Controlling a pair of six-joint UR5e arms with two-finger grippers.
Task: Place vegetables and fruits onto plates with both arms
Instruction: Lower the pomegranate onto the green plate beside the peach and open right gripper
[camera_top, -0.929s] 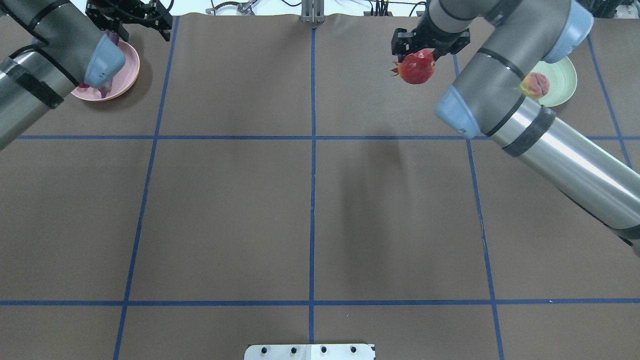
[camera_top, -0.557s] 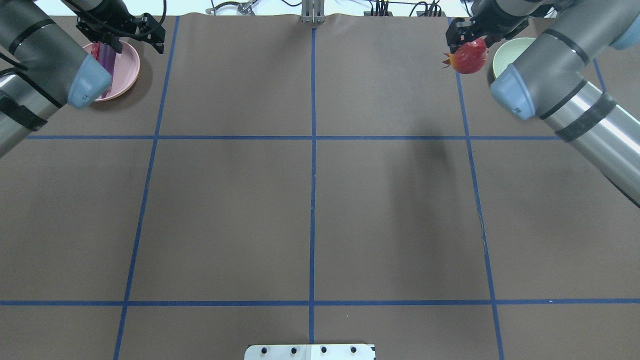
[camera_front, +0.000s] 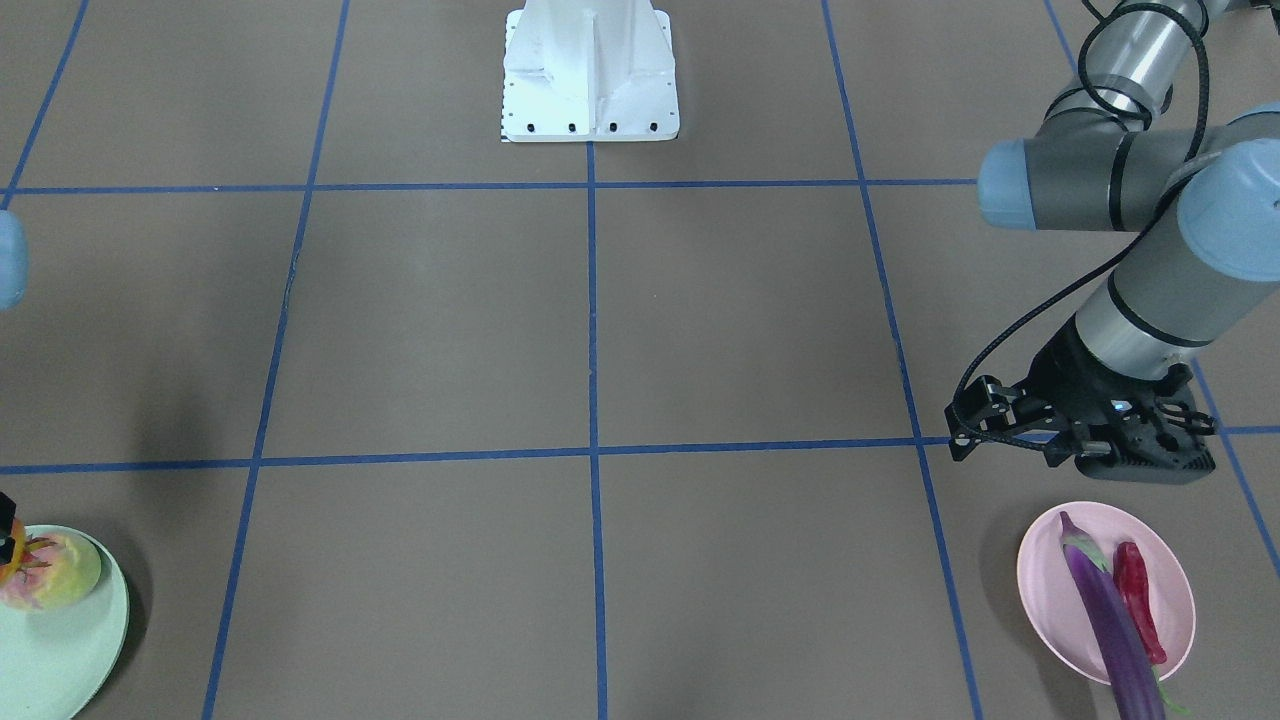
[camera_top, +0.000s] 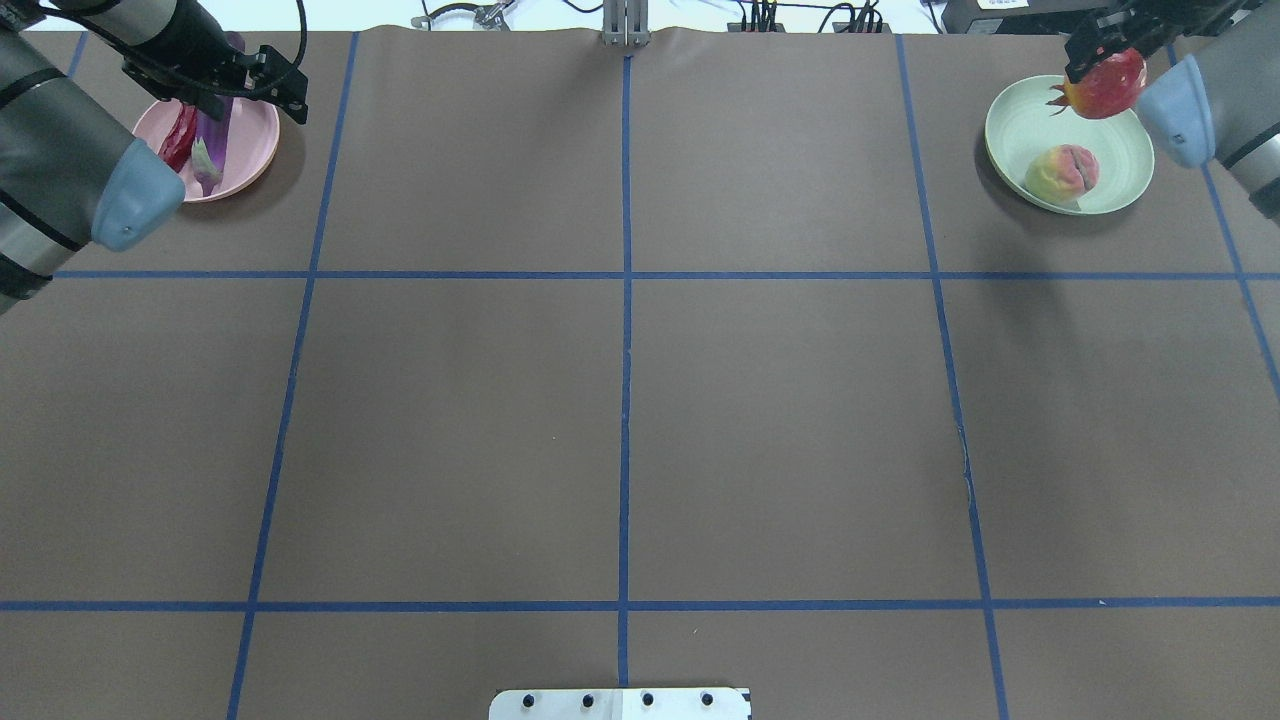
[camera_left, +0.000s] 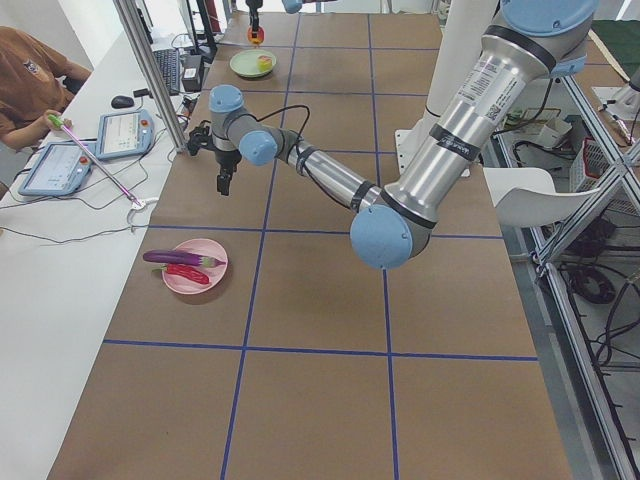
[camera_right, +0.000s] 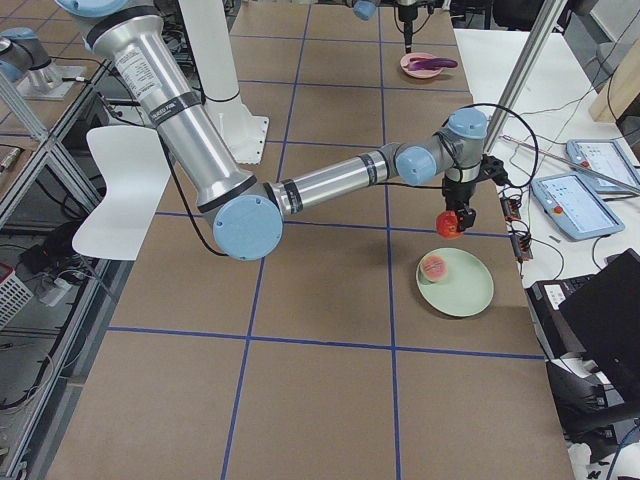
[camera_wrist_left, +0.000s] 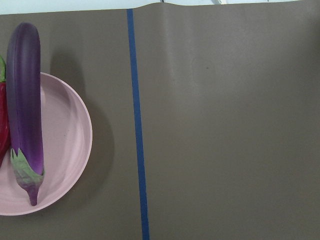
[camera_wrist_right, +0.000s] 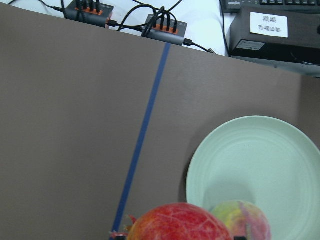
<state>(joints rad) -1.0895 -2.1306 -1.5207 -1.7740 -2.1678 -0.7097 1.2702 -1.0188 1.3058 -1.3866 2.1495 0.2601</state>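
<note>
Seen from overhead, the peach (camera_top: 1063, 172) sits at 6 o'clock on the green plate (camera_top: 1010, 125). At its 1 o'clock the pomegranate (camera_top: 1108, 85) hangs over the plate's far rim, clenched in the right gripper (camera_top: 1104, 62), with its crown pointing to 9 o'clock. Across the table, the eggplant (camera_top: 210, 140) and chili (camera_top: 180, 135) lie side by side on the pink plate (camera_top: 245, 160), the chili at the eggplant's 9 o'clock. The left gripper (camera_left: 222, 184) hangs raised near that plate, clear of both and grasping nothing. Its jaws are apart.

Pomegranate (camera_top: 1105, 85) carried over to mint plate (camera_top: 1010, 128) — R gripper shifted right.
</note>
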